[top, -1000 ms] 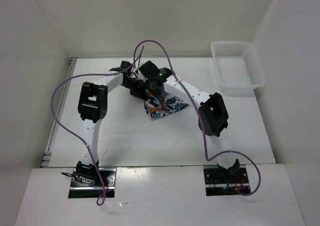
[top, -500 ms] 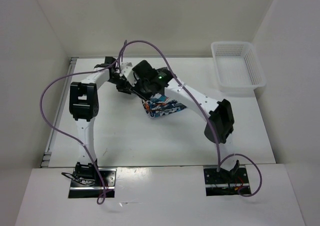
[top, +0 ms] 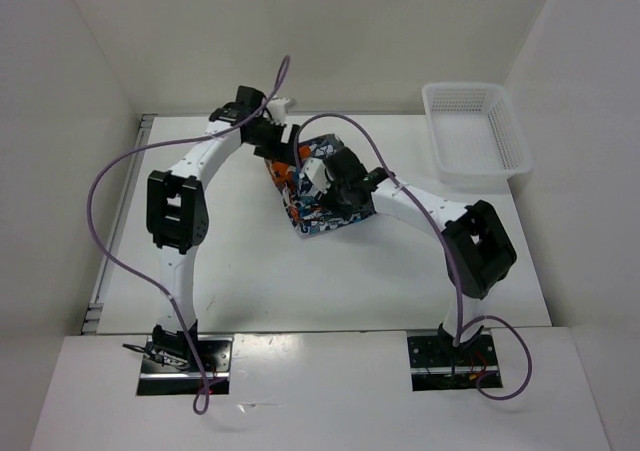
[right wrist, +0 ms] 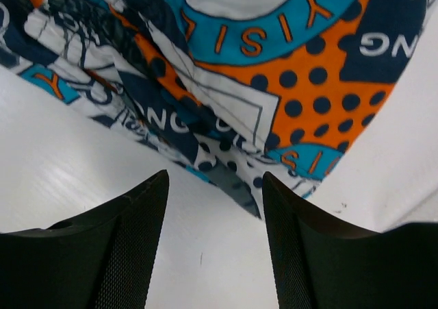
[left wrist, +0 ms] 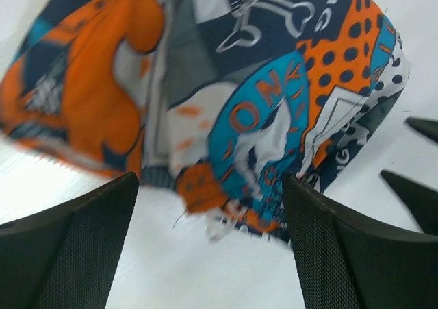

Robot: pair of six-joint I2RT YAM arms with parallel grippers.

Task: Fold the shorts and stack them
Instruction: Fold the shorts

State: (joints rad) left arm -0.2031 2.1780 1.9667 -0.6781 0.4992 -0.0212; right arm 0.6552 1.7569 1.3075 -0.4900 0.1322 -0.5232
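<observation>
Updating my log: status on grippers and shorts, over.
Left gripper open, empty. Right gripper open, empty. Shorts in compact bundle, ungripped. Basket apart, far right.

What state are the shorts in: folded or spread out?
Folded: the shorts lie as a compact bundle on the table, layers overlapping at the edges.

The top view looks steeply down from above and behind the arm bases (top: 180, 356), far enough back to take in the whole table (top: 250, 271), with the shorts (top: 312, 216) just past its middle. The left wrist view sits low and very near the shorts, looking out through the left claw (left wrist: 209, 186); the print fills its upper half. The right wrist view looks through the right claw (right wrist: 215, 179), equally near. All three views share the shorts and the table beside them.
</observation>
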